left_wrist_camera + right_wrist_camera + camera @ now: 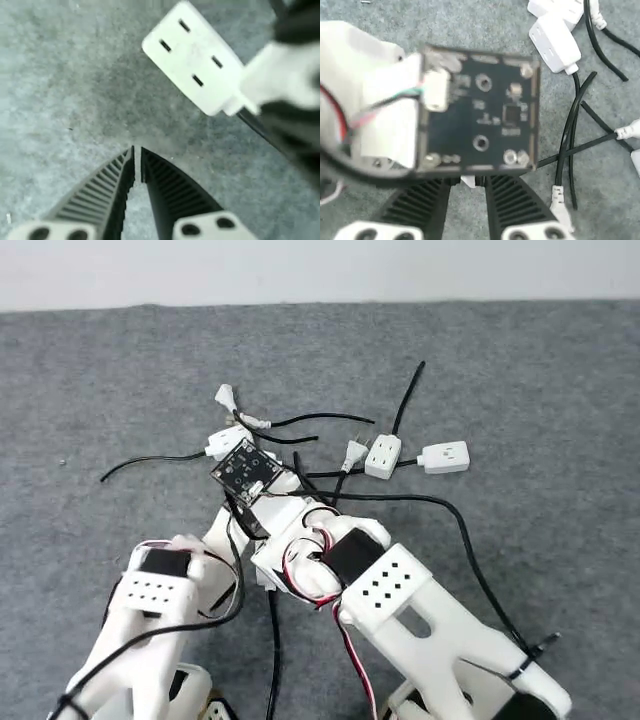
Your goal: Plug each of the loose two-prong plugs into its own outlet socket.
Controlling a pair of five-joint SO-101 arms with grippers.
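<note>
A small white moulded-plastic two-prong plug [355, 452] on a thin black cord is seen lying on the grey felt-like table cover [540, 370], just beside a white block-shaped plastic outlet socket [383, 455]. A second such socket [445, 457] lies just past it, and another plug [226, 397] is found among the tangled cords nearer the arms. The left gripper [137, 149] is seen with its ribbed black fingers [165, 175] drawn almost together and nothing caught in the slit. It hangs over bare cover near an outlet socket whose paired slots face upward. The right gripper [468, 187] is nearly shut, but what it may hold cannot be told, its tip being hidden behind a dark square circuit board [480, 107]. The plug is judged to be very light, rigid and smooth, so it is likely to be dragged or twisted by its springy cord. It would best be taken across the flat sides of its body, behind the prongs, which should be left free. The outlet socket, equally light, is expected to slide on the cover unless it is braced while the prongs are pressed in.
</note>
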